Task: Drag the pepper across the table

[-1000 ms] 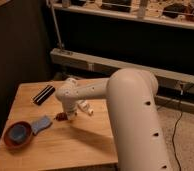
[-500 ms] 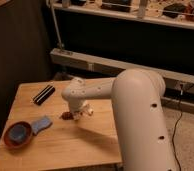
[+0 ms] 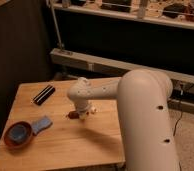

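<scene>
Dark wall [image 3: 15, 45] — metal shelving [image 3: 135, 12] behind

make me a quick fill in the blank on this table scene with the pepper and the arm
1. The gripper is down at the ____, near the middle of the table.
2. The blue cloth lies beside the ____ at the table's front left.
3. The flat black object lies toward the table's back ____ corner.

Missing words: pepper; bowl; left

1. Arm [image 3: 140, 100]: thick white link comes in from lower right, bends at the elbow, forearm reaches left.
2. Wrist [image 3: 82, 95] points straight down.
3. End effector [image 3: 81, 114]: low, fingers shut, tips at table level.
</scene>
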`<move>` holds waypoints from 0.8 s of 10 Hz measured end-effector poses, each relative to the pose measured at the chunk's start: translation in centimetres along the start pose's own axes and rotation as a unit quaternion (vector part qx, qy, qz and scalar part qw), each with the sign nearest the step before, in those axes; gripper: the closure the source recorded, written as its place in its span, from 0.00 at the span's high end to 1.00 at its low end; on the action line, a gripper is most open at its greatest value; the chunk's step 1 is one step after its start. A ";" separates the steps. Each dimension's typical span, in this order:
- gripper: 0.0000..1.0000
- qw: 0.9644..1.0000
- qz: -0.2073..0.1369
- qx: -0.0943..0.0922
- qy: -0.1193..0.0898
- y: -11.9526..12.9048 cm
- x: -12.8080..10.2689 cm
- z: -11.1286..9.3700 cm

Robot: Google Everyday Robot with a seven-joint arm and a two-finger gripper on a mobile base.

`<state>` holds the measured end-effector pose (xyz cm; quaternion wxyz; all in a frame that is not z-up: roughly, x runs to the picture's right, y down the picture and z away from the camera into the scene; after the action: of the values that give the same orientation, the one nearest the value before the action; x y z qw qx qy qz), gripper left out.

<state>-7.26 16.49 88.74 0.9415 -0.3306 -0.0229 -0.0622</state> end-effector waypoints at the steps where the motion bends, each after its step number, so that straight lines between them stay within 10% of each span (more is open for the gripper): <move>1: 0.16 1.000 0.007 -0.001 0.005 0.2 0.8 0.0; 8: 0.16 0.998 0.052 -0.006 0.019 1.6 5.3 -0.1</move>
<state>-1.79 17.14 88.07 0.9416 -0.3359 0.0129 -0.0193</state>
